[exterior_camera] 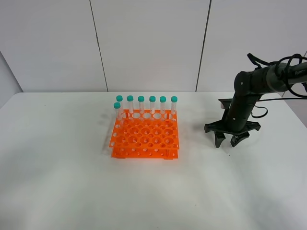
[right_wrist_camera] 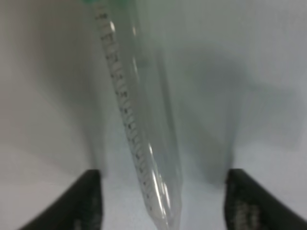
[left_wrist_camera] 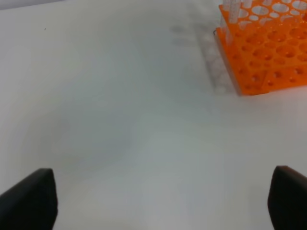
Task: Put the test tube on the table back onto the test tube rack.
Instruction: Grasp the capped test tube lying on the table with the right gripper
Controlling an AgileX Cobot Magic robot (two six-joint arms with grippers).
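Tube (right_wrist_camera: 144,120): lies on counter (exterior_camera: 57,182), pointed tip between right pincer fingers (right_wrist_camera: 86,201). Right pincer (exterior_camera: 227,142): down at counter, right of rack (exterior_camera: 144,136), half-wide, gap each side of tube. Left pincer (left_wrist_camera: 158,201): wide, holds nothing, above counter away from rack. Seven capped tubes (exterior_camera: 152,106): upright in rack.

The test tube rack (exterior_camera: 145,136) sits near the centre of the tabletop (exterior_camera: 72,182). Seven tubes (exterior_camera: 152,104) stand in it: six along the rear row, one in the next row, left end. Right of the rack, the test tube (right_wrist_camera: 139,120) lies between the fingers of the right tool (exterior_camera: 226,143).
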